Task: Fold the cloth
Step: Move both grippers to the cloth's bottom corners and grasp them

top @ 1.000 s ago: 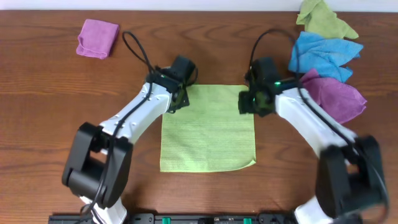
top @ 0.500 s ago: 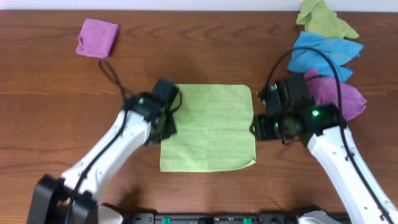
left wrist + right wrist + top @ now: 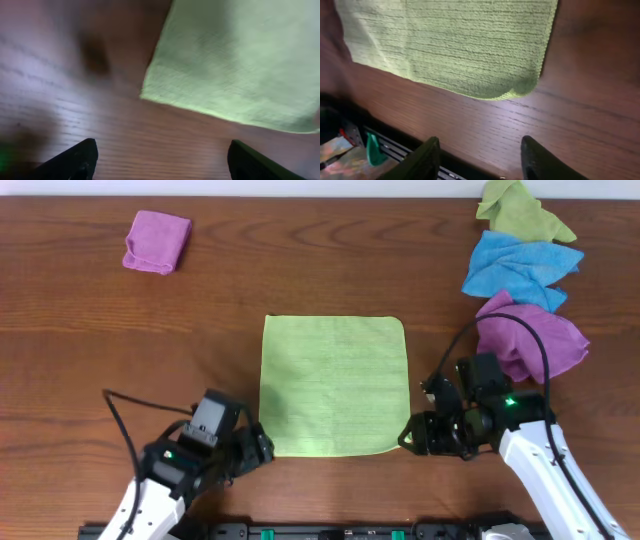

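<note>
Green cloth flat at the middle of the table, a gripper off each near corner

The left gripper and right gripper both have fingers apart and hold nothing. A folded purple cloth lies far left; a green rag, blue rag and purple rag are heaped at far right, clear of the arms. The left wrist view is blurred; its fingertips show at the bottom edge
</note>
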`<state>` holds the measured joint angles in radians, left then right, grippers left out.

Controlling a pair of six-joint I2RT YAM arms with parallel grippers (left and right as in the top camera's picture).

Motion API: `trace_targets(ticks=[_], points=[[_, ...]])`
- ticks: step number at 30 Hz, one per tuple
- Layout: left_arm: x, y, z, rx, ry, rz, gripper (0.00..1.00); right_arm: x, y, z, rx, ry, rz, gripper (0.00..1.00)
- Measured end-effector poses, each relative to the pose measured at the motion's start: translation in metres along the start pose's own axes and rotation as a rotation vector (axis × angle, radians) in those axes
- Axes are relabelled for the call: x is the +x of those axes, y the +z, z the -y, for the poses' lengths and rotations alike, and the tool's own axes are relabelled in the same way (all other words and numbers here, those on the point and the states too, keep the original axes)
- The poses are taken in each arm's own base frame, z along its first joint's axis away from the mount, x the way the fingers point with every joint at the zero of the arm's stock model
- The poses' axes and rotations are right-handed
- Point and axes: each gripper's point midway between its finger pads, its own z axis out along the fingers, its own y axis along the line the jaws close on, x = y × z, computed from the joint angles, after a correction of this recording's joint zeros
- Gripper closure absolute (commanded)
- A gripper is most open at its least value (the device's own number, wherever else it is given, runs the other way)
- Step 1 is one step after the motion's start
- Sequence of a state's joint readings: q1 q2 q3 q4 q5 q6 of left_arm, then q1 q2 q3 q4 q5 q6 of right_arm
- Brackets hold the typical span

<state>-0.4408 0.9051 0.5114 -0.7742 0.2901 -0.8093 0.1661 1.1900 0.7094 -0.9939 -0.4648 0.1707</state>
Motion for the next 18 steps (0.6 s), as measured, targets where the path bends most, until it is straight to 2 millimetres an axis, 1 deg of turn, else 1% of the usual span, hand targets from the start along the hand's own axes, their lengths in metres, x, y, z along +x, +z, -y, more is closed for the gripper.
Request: trace_targets(ticks=[1, 3, 7, 10, 14, 18], points=[[0.003, 0.007, -0.002, 0.009, -0.008, -0.012, 0.16, 0.000, 0.000, 0.000, -0.005, 0.005, 0.001, 0.46], [0.005, 0.020, 0.000, 0.058, -0.020, -0.020, 0.16, -0.001, -0.001, 0.000, -0.017, 0.015, 0.005, 0.46], [0.010, 0.034, -0.002, 0.098, -0.040, -0.035, 0.18, -0.002, -0.002, 0.001, -0.039, 0.040, 0.011, 0.46], [0.010, 0.039, -0.001, 0.120, -0.041, -0.031, 0.21, -0.001, 0.002, 0.001, -0.055, 0.049, -0.001, 0.47], [0.007, 0.040, -0.002, 0.116, -0.053, -0.014, 0.28, 0.003, 0.007, 0.003, -0.060, 0.057, -0.029, 0.47], [0.003, 0.044, -0.003, 0.097, -0.046, -0.004, 0.28, 0.004, 0.008, 0.003, -0.064, 0.058, -0.033, 0.47]])
